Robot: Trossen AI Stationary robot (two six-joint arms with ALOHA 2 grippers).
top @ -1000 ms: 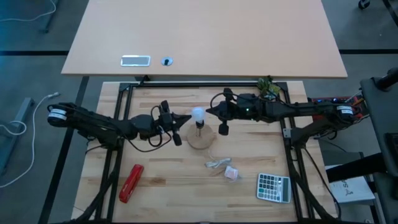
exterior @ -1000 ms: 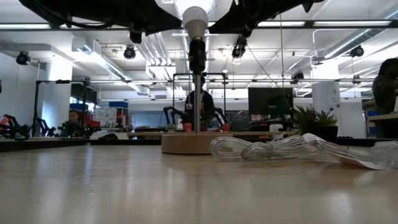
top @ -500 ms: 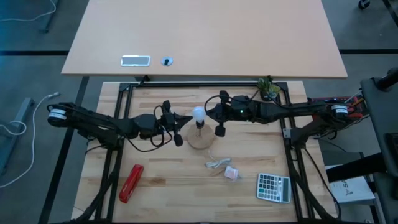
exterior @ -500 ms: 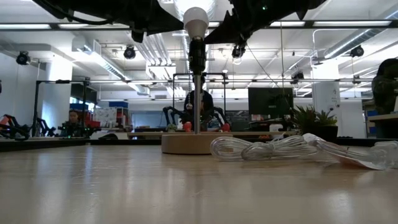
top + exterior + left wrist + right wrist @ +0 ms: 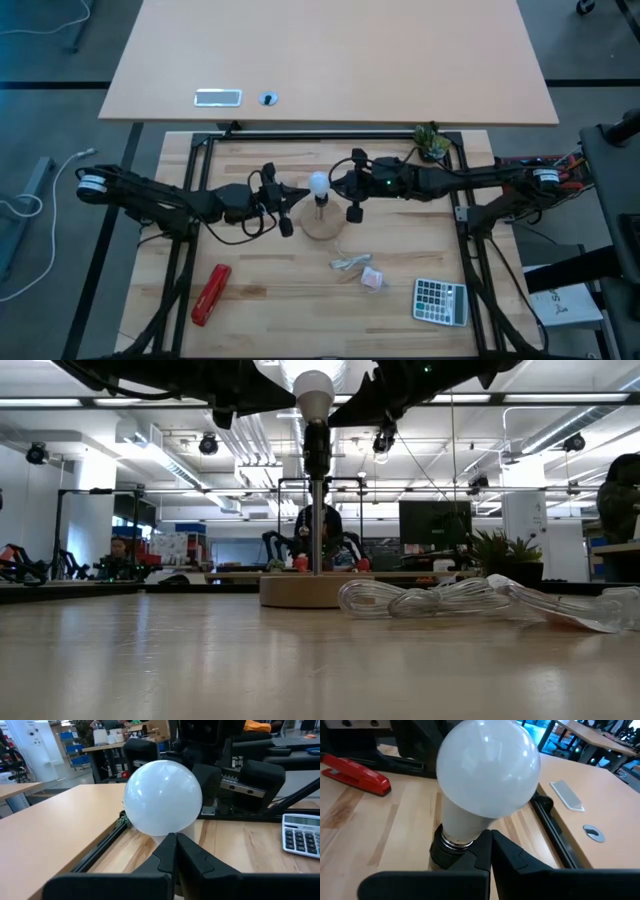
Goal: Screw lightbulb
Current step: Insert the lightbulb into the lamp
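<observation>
The white frosted lightbulb (image 5: 318, 183) stands upright in a black socket (image 5: 442, 852). The socket tops a thin rod (image 5: 317, 525) that rises from a round wooden disc (image 5: 322, 225) at the table's middle. My left gripper (image 5: 303, 190) is shut, just left of the bulb and pointing level at it. My right gripper (image 5: 336, 183) is shut, just right of the bulb and tipped slightly down. In each wrist view the bulb (image 5: 162, 797) fills the picture right beyond the shut fingertips. My left gripper's shut fingertips (image 5: 170, 842) reach the bulb where the globe narrows toward the neck (image 5: 161, 838), coming level from the table's left. Whether they press it or stop just short, I cannot tell. My right gripper's shut fingertips (image 5: 482, 842) lie against the side of the bulb's white neck (image 5: 462, 827), just above the socket. They come from the table's right, slanting a little down. The bulb stays upright in the socket.
A coiled clear cord (image 5: 350, 263) and a pinkish packet (image 5: 372, 279) lie near the disc's front. A red stapler (image 5: 210, 293) lies at the front left and a calculator (image 5: 440, 300) at the front right. A small plant (image 5: 431, 141) sits at the far right.
My right gripper has moved toward the bulb, leftward and slightly down, closing the gap to its neck. My left gripper has kept its place. The bulb and its stand have not shifted.
</observation>
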